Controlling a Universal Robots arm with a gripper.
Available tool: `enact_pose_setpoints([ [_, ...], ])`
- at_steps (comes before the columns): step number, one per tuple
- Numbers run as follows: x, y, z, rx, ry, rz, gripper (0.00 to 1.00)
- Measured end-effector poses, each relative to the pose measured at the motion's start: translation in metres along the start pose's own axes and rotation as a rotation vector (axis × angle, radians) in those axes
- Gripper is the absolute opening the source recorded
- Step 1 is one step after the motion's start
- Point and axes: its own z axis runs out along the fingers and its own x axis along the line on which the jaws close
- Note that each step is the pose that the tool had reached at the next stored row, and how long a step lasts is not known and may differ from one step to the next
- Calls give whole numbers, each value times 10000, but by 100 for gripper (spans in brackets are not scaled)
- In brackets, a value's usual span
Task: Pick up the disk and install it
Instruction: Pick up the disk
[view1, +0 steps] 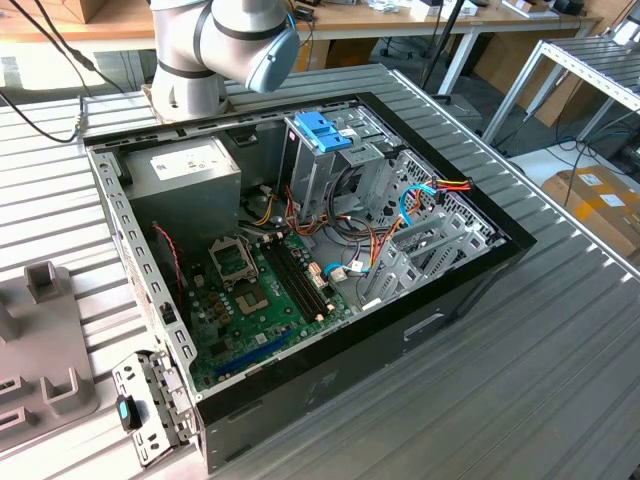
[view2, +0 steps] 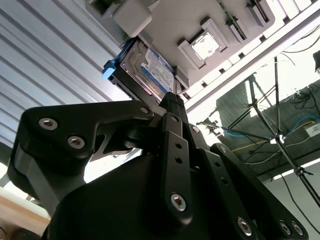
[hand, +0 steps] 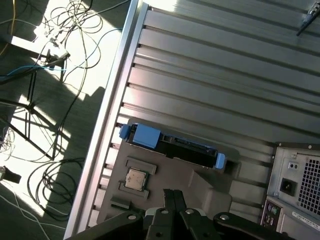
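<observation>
The disk (hand: 172, 146) stands on its edge in a grey holder (hand: 170, 175) on the ribbed metal table, with blue rails at both ends. In the second wrist view the disk (view2: 150, 67) shows its white-and-blue label. My gripper (hand: 173, 192) hangs above the holder, apart from the disk, its two black fingers pressed together and holding nothing. The same shut fingertips of the gripper (view2: 171, 97) point down toward the holder. In the exterior view the open computer case (view1: 300, 240) lies on the table, with a metal drive cage topped by a blue handle (view1: 325, 130).
A small square chip (hand: 135, 179) sits in a recess of the holder beside the disk. The case's rear corner (hand: 300, 185) is close by. Inside the case are a grey power-supply box (view1: 190, 170), a motherboard (view1: 255, 290) and loose cables (view1: 380, 240). The table edge (hand: 107, 125) drops to a cable-strewn floor.
</observation>
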Motion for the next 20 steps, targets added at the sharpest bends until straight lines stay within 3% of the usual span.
enact_pose_setpoints([
  [20, 0, 0, 0, -15, 26, -592, 11],
])
